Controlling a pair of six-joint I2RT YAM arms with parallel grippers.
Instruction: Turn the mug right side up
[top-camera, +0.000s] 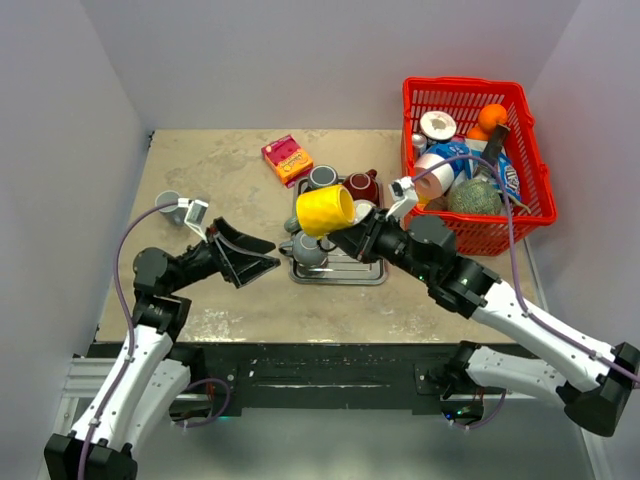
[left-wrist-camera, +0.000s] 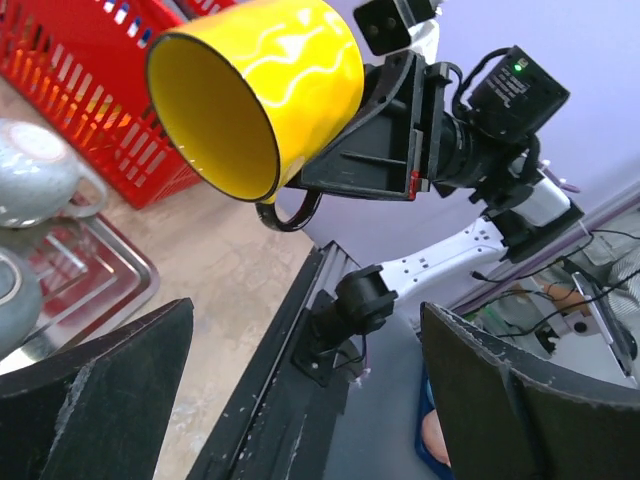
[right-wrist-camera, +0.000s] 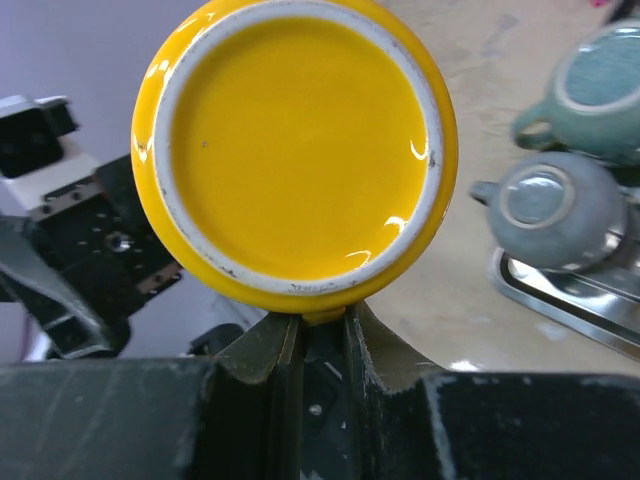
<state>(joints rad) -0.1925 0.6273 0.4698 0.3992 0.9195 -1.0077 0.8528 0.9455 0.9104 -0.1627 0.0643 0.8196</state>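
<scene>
The yellow mug (top-camera: 325, 210) is held in the air above the metal tray (top-camera: 345, 277), lying sideways with its mouth facing left. My right gripper (top-camera: 352, 236) is shut on its handle. In the right wrist view the mug's base (right-wrist-camera: 295, 150) faces the camera and the gripper (right-wrist-camera: 322, 318) clamps the handle just under it. My left gripper (top-camera: 262, 256) is open and empty, left of the mug and a little lower. In the left wrist view the gripper (left-wrist-camera: 305, 312) is wide open, and the mug's open mouth (left-wrist-camera: 215, 120) shows above it.
The tray holds several mugs: a grey one (top-camera: 310, 248) upside down, another grey one (top-camera: 322, 178) and a maroon one (top-camera: 362, 187). A red basket (top-camera: 532, 150) full of items stands at the back right. A pink box (top-camera: 287, 158) lies behind the tray. A small grey cup (top-camera: 168, 203) stands at the far left.
</scene>
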